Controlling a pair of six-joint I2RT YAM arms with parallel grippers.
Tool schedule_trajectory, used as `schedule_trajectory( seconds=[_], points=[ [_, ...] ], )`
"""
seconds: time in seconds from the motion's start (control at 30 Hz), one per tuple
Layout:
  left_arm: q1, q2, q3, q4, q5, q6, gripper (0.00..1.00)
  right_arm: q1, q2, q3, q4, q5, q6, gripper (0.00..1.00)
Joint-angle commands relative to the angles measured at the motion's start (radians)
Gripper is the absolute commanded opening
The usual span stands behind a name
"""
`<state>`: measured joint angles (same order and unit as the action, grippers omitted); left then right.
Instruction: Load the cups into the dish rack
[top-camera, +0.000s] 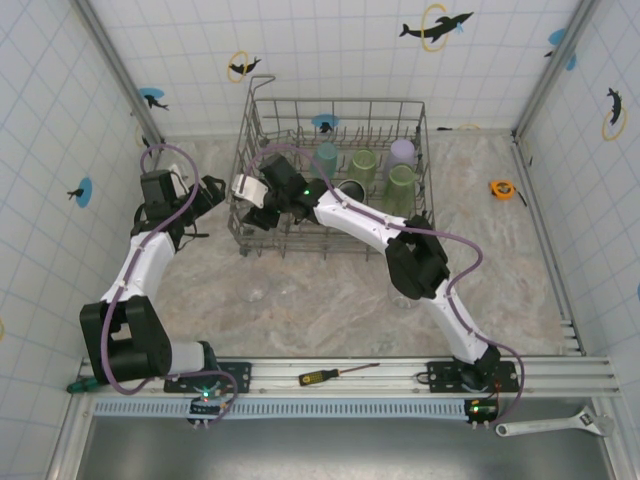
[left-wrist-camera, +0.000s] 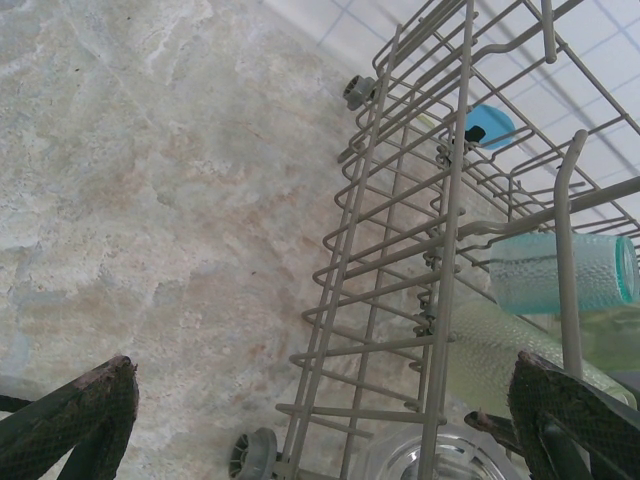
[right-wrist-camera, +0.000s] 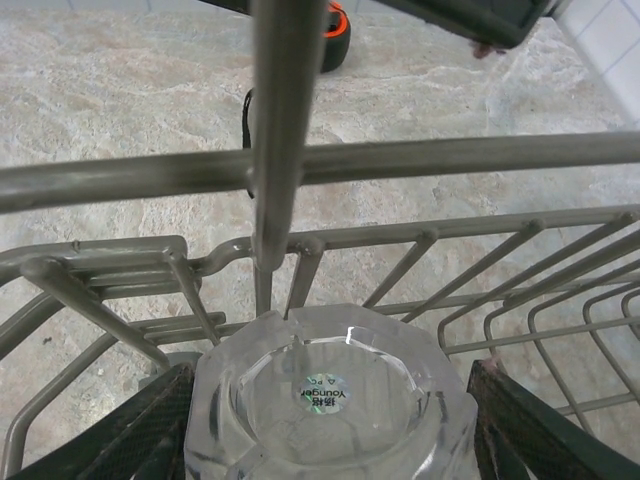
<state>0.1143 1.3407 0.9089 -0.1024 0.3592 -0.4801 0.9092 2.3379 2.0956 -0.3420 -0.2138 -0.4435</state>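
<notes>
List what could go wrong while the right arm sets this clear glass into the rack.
1. The glass held by the right end effector is close to an upright wire of the rack; a knock could twist it out of the grip.
2. The left end effector hangs open close to the rack's side; it might nudge the rack and shake the cups already loaded.

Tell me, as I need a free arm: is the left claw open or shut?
Open. The left claw has its fingers far apart at the wrist view's bottom corners, with table and rack between them, nothing held.
</notes>
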Motion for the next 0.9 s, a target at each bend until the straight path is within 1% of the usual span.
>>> schedule_trajectory(
  seconds=[0.0, 0.17, 0.47, 0.6, 0.67, 0.77, 0.87],
  points=[
    [0.008, -0.012, -0.013, 0.013, 0.021, -0.013, 0.97, 0.002, 0.035, 0.034, -0.05, -0.006, -0.005, 0.61],
    [0.008, -0.012, -0.013, 0.012, 0.021, -0.013, 0.97, 0.003, 0.013, 0.033, -0.052, -0.031, 0.01, 0.52],
    [0.008, -0.011, -0.013, 0.013, 0.022, -0.015, 0.97, -0.003, -0.042, -0.01, -0.02, -0.055, 0.044, 0.48],
    [0.008, -0.012, -0.015, 0.014, 0.018, -0.013, 0.97, -0.012, -0.125, -0.083, 0.037, -0.051, 0.059, 0.48],
    [0.008, -0.013, -0.015, 0.013, 0.017, -0.012, 0.97, -0.023, -0.157, -0.123, 0.073, -0.064, 0.082, 0.48],
    [0.008, -0.017, -0.015, 0.013, 0.013, -0.012, 0.97, -0.046, -0.216, -0.231, 0.172, -0.103, 0.142, 0.47],
    [0.008, -0.018, -0.016, 0.013, 0.01, -0.01, 0.97, -0.06, -0.282, -0.395, 0.356, -0.147, 0.222, 0.47]
  ],
)
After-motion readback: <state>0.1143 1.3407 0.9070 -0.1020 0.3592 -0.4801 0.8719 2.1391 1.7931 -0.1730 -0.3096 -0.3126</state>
